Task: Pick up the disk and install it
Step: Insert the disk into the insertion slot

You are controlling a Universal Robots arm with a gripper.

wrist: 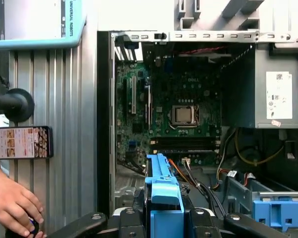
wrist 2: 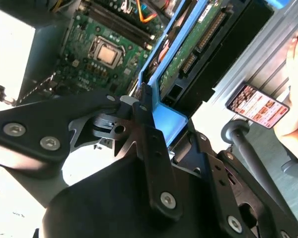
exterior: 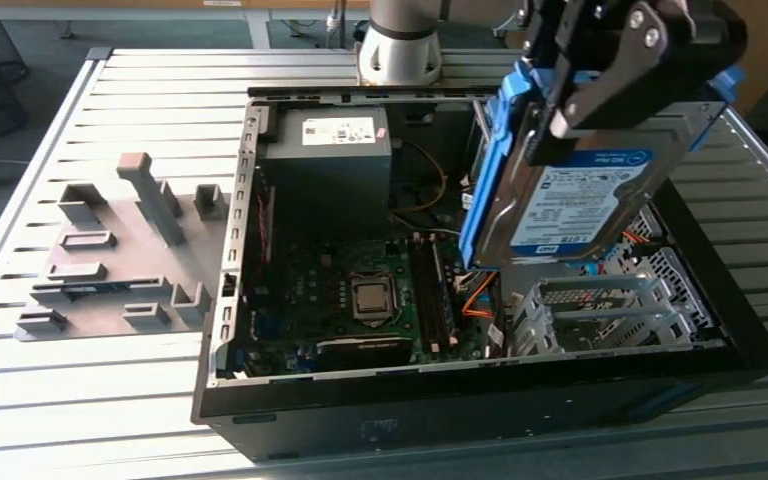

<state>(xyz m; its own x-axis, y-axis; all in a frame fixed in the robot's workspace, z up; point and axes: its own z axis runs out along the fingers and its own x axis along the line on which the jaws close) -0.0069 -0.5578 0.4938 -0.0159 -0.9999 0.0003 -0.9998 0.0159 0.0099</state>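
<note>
Here, fingers (exterior: 584, 95) clamped on the disk (exterior: 564, 200), held tilted above the open computer case (exterior: 244, 330), metal drive cage (exterior: 598, 310) beneath.

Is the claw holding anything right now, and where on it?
Yes: the claw grips the disk at its upper end, fingers on the blue frame, holding it on edge above the open computer case.

The blue-framed disk (wrist: 163, 191) is held over the open case (wrist: 105, 124); a hand (wrist: 12, 206) is seen near a phone (wrist: 21, 143).
</note>
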